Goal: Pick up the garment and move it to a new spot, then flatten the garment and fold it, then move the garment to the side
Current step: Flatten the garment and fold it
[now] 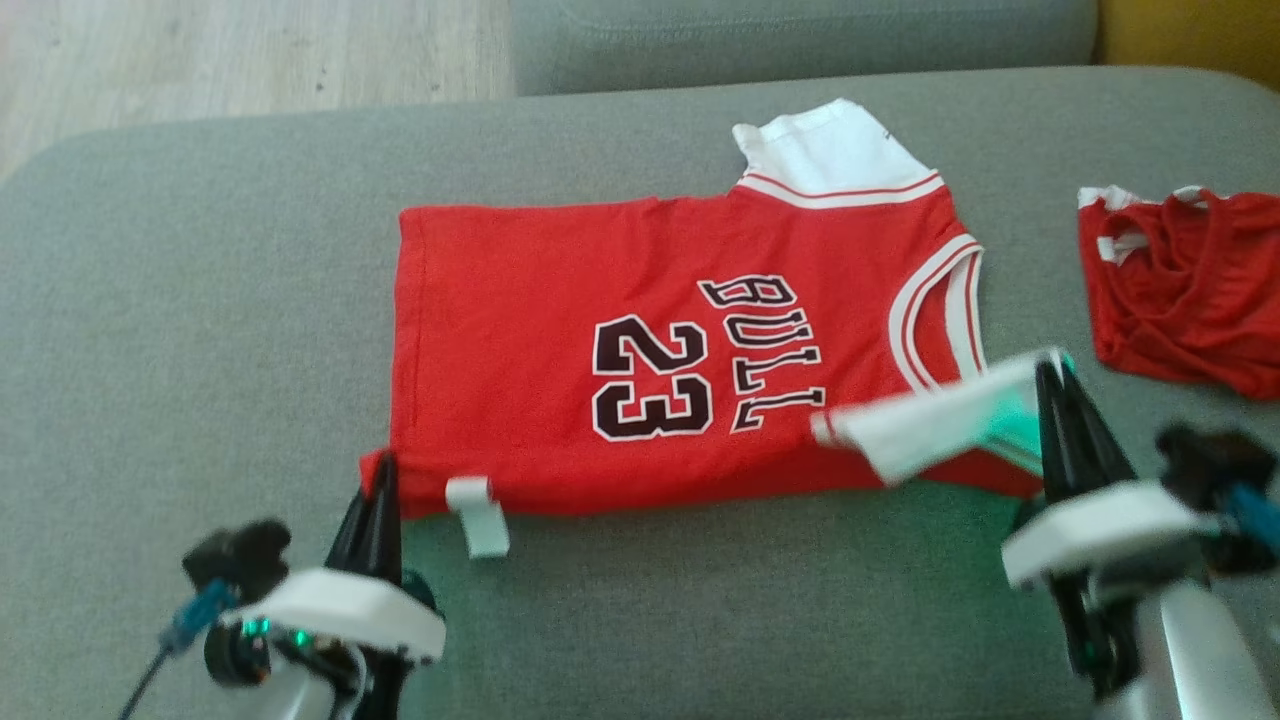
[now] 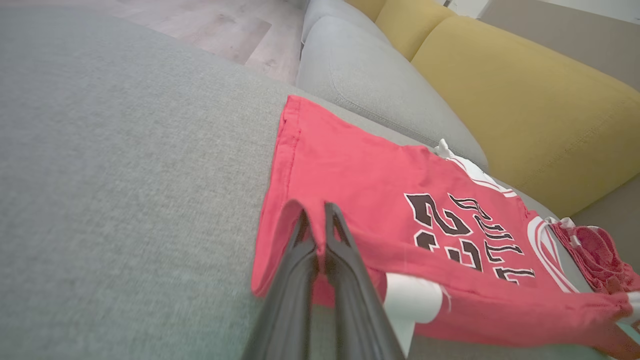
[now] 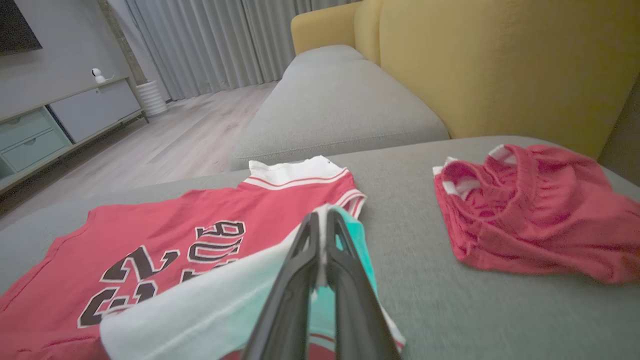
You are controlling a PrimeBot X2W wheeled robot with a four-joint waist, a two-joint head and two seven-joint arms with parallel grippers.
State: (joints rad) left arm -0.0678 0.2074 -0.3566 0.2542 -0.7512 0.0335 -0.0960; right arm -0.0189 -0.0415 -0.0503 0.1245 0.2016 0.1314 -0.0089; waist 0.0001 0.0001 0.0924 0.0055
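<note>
The garment [image 1: 560,330] is a red jersey with black "BULL 23" lettering, spread sideways on the grey sofa cushion [image 1: 200,300], neck toward the right. My left gripper [image 1: 383,480] is shut on its near hem corner, which bunches over the tips in the left wrist view [image 2: 317,212] of the garment [image 2: 350,170]. My right gripper [image 1: 1050,375] is shut on the near white sleeve, lifted and folded back over the red body. In the right wrist view the sleeve drapes around the right gripper [image 3: 322,222] above the garment [image 3: 165,230].
Crumpled red shorts [image 1: 1190,290] lie on the cushion to the right of the jersey, also shorts [image 3: 530,220]. A yellow sofa back [image 3: 490,60] rises behind. A second grey cushion [image 1: 800,40] sits beyond, and wooden floor [image 1: 240,50] at the far left.
</note>
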